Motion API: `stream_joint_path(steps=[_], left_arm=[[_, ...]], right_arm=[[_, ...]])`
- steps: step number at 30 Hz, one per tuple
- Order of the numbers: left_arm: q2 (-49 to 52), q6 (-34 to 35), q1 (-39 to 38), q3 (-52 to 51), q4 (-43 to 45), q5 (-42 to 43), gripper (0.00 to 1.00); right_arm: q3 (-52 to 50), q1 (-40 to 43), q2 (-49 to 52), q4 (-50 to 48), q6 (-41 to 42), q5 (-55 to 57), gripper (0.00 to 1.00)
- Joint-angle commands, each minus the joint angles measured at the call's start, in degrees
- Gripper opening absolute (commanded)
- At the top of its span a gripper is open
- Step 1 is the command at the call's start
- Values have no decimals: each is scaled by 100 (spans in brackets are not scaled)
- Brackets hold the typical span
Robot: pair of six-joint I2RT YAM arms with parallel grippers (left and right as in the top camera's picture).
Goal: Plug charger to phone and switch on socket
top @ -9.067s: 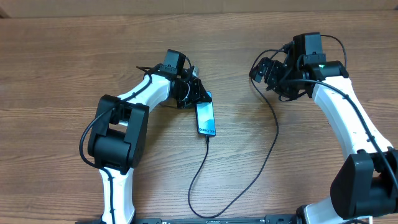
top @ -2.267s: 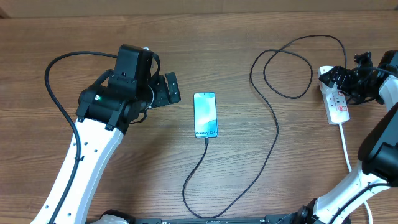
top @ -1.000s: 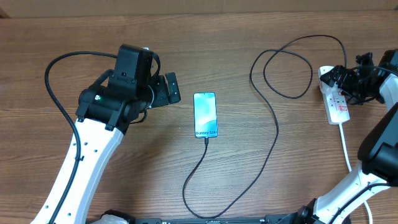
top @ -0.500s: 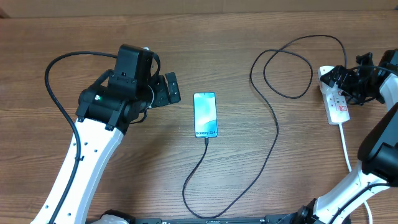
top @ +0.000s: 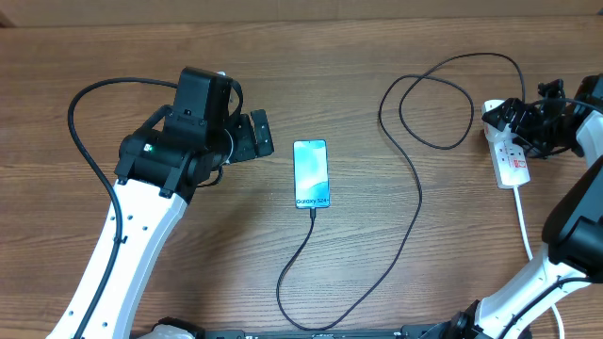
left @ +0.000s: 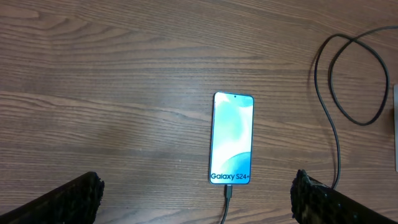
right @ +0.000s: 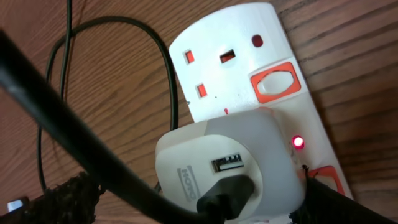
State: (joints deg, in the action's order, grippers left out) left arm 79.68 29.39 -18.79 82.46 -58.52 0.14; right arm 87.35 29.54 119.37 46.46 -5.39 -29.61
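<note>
Since the earliest frame both arms have left the middle of the counter [top: 85, 56]. The left end effector [top: 247, 139], wide open and empty, hangs back; the phone [top: 312, 173] lies just ahead, charger [top: 418, 193] seated. The right end effector [top: 529, 121], open and empty, straddles the adapter [right: 230, 155] on the socket [top: 510, 155]; lamp [right: 298, 142] lit. Switching seems done: next, withdraw clear.

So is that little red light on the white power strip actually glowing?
Yes, the red light on the power strip is lit, right beside the plugged-in white adapter.

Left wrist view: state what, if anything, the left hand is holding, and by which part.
Nothing. The left hand is open, fingers wide apart; the phone lies untouched beyond them.
</note>
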Motion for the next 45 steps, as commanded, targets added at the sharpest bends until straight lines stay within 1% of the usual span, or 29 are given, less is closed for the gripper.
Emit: stream_joint_path(steps=[1,10,13,16,22,30,35,38,45], left_arm=[[-17,-129,-37,20,4,-98,100],[-17,-129,-37,20,4,-98,100],[-17,-129,-37,20,4,-98,100],[-17,-129,-37,20,4,-98,100],[-17,-129,-37,20,4,-98,100],[-17,-129,-37,20,4,-98,100],[-17,-129,-37,20,4,-98,100],[-17,-129,-37,20,4,-98,100],[-17,-129,-37,20,4,-98,100]], right_arm=[[-72,-136,55,129,107,-415,100],[-55,-116,52,146,50,-262,100],[42,-24,-2,271,114,4,100],[131,109,-186,437,116,20,100],[168,385,-979,925,240,22,100],[168,584,-2653,2083,243,-28,100],[168,579,-3423,2284,240,-199,100],[168,579,-3624,2284,240,-199,100],[166,579,-3620,2284,238,-199,100]])
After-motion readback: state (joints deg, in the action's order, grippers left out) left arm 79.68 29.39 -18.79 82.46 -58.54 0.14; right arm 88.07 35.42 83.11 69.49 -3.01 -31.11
